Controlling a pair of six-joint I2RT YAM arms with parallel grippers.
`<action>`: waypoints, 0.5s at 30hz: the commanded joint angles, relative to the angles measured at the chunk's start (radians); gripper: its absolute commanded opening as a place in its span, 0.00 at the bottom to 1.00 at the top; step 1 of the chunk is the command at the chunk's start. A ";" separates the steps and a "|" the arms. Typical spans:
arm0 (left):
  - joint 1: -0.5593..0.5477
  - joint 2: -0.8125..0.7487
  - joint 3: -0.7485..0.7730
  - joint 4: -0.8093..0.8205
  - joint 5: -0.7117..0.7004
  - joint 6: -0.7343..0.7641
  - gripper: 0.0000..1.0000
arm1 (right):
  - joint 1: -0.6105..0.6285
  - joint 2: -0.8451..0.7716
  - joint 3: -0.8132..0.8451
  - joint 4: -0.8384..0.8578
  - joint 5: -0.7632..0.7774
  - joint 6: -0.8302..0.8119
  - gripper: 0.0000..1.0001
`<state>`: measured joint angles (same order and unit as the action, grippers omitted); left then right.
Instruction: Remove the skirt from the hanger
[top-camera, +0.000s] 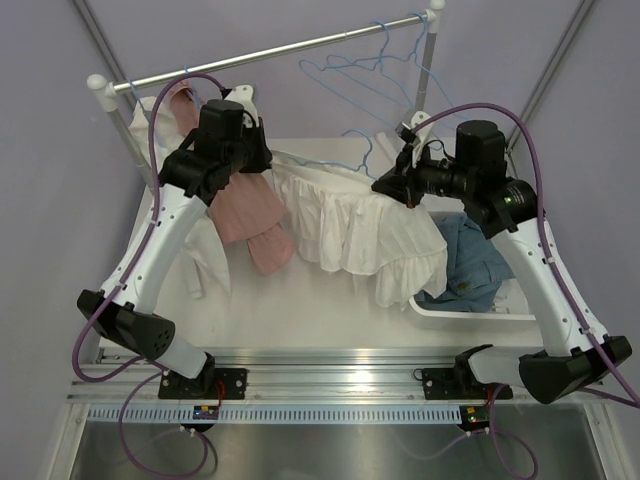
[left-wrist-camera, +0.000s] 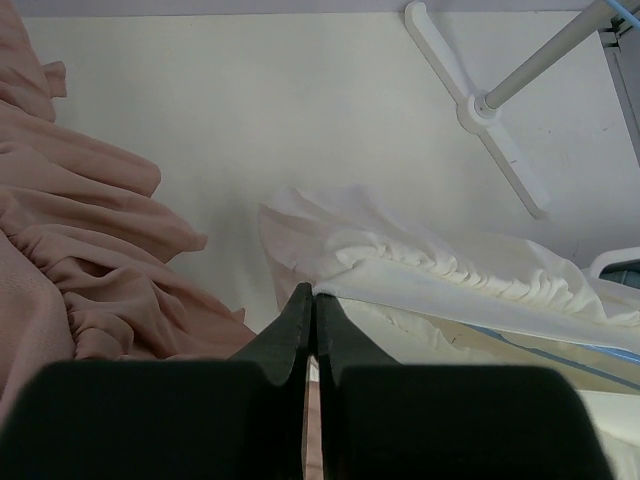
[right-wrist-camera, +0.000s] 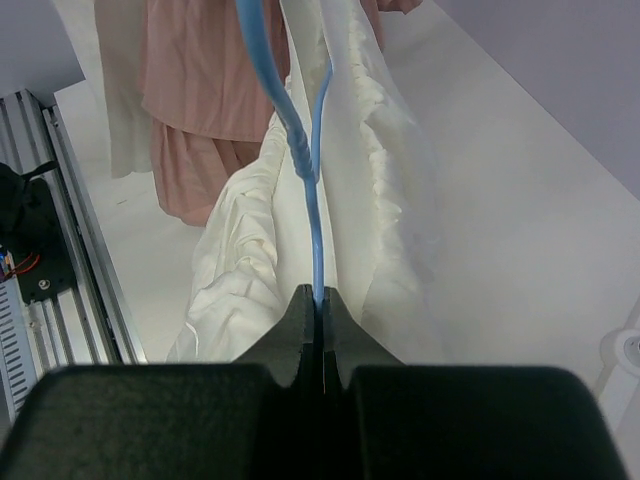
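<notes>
The white ruffled skirt (top-camera: 350, 220) hangs stretched between my two grippers above the table, still threaded on a thin blue hanger (top-camera: 345, 163). My left gripper (top-camera: 268, 160) is shut on the skirt's waistband edge; in the left wrist view its tips (left-wrist-camera: 312, 295) pinch the white fabric (left-wrist-camera: 450, 270), with the blue hanger wire (left-wrist-camera: 560, 350) running inside the waistband. My right gripper (top-camera: 382, 185) is shut on the hanger; in the right wrist view its tips (right-wrist-camera: 319, 292) clamp the blue wire (right-wrist-camera: 305, 170), and the skirt (right-wrist-camera: 370, 180) drapes on both sides of it.
A pink garment (top-camera: 255, 215) and a white one (top-camera: 205, 255) hang at the left, close behind my left arm. The rack rod (top-camera: 300, 45) carries several empty blue hangers (top-camera: 370, 70). A white basket (top-camera: 470, 308) holding a blue garment (top-camera: 470, 262) sits at the right.
</notes>
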<state>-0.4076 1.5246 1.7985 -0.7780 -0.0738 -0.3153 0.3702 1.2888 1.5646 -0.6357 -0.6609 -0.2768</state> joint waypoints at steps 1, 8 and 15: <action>0.084 -0.037 0.002 -0.010 -0.133 0.071 0.00 | -0.057 -0.091 0.002 -0.036 -0.092 -0.024 0.00; 0.098 -0.027 -0.010 -0.018 -0.133 0.078 0.00 | -0.088 -0.141 -0.028 -0.036 -0.192 -0.042 0.00; 0.105 -0.041 -0.031 0.003 -0.061 0.068 0.00 | -0.119 -0.158 -0.046 0.014 -0.224 -0.006 0.00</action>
<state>-0.3725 1.5192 1.7859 -0.8196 -0.0151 -0.2993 0.2813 1.1797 1.5185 -0.6209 -0.8516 -0.3023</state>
